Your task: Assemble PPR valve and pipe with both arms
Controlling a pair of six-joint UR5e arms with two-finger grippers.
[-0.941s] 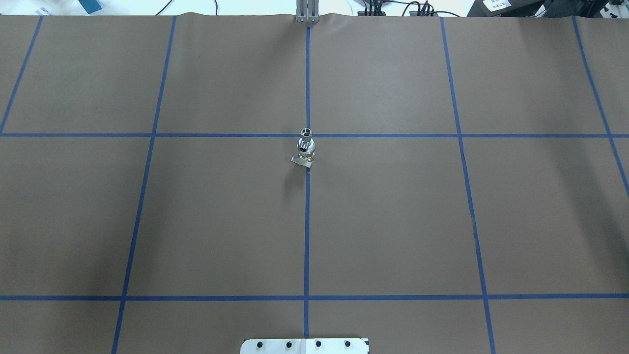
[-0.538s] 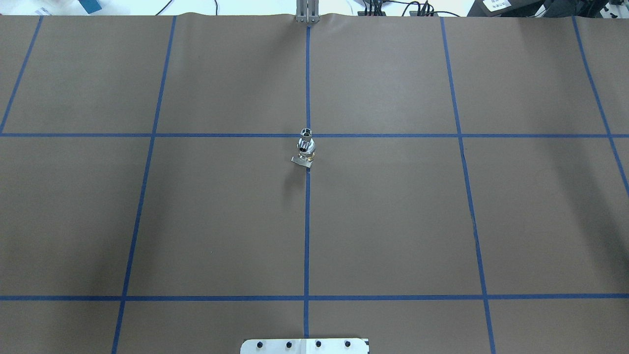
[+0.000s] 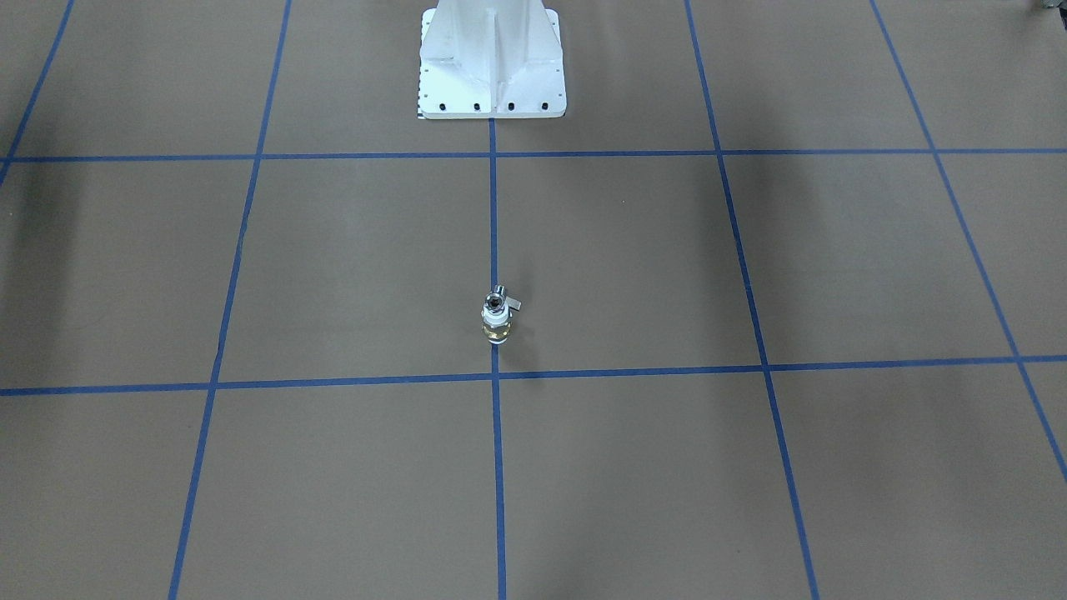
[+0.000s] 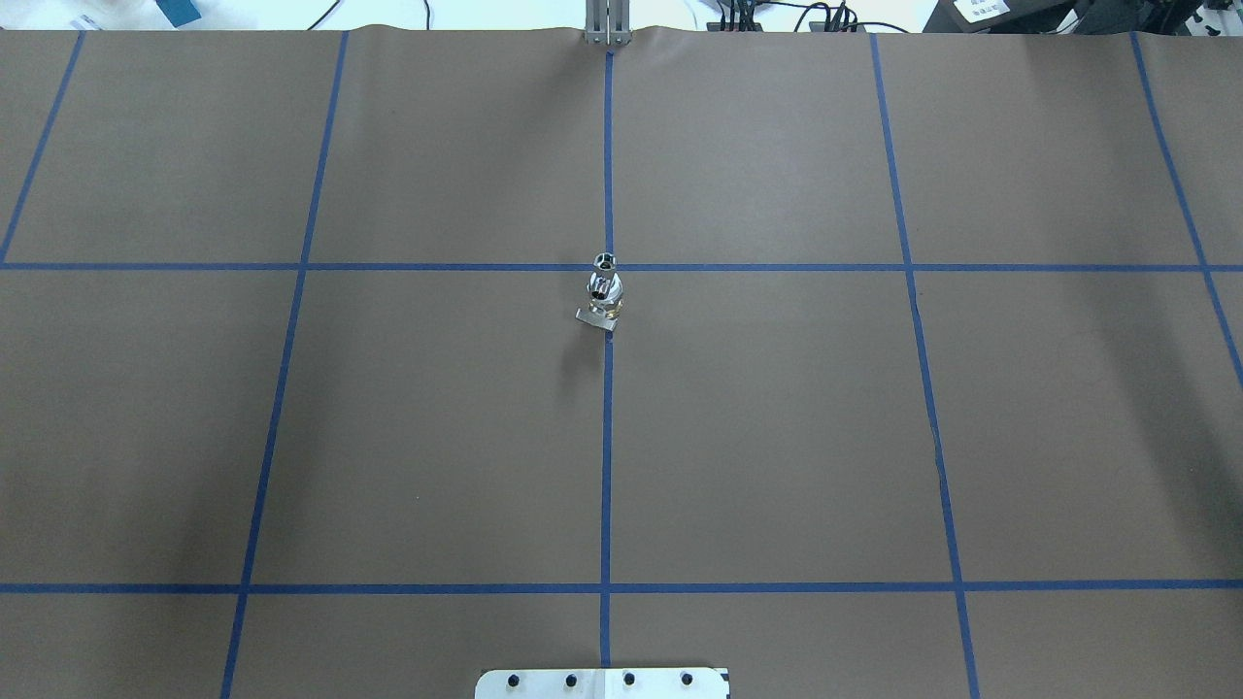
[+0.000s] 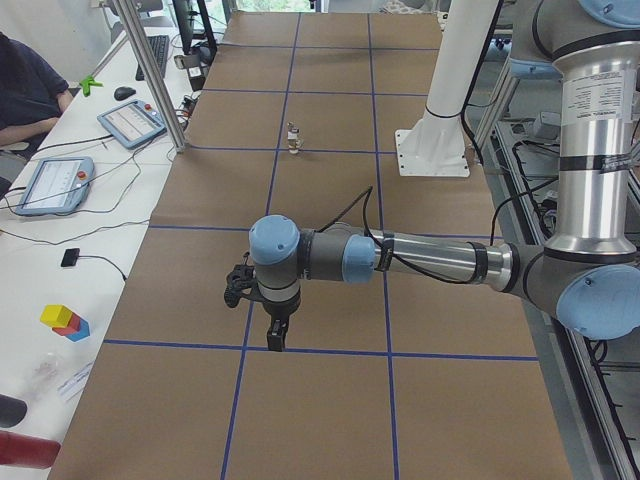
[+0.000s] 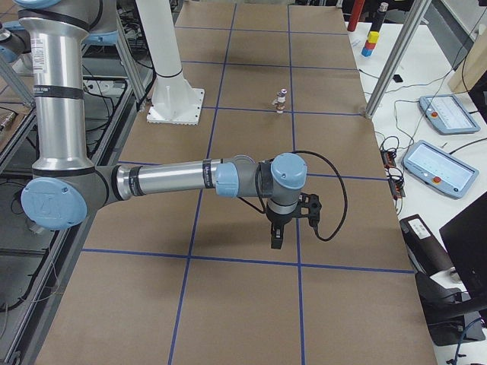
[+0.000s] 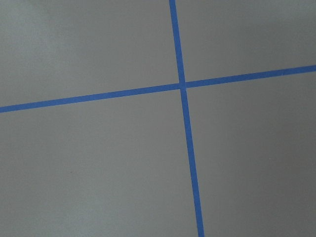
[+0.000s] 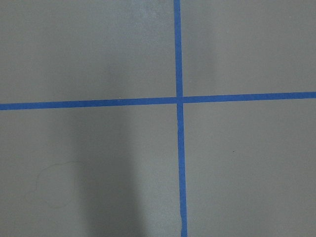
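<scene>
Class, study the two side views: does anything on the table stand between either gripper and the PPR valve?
Nothing visible does. Only bare brown table with blue tape lines lies between the left gripper and the PPR valve, and likewise between the right gripper and the valve.

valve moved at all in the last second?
No. In every overhead picture the PPR valve stands at the same spot on the blue centre tape line, by its crossing.

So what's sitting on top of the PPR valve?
Nothing sits on the PPR valve; the chrome open end facing up is its own.
</scene>
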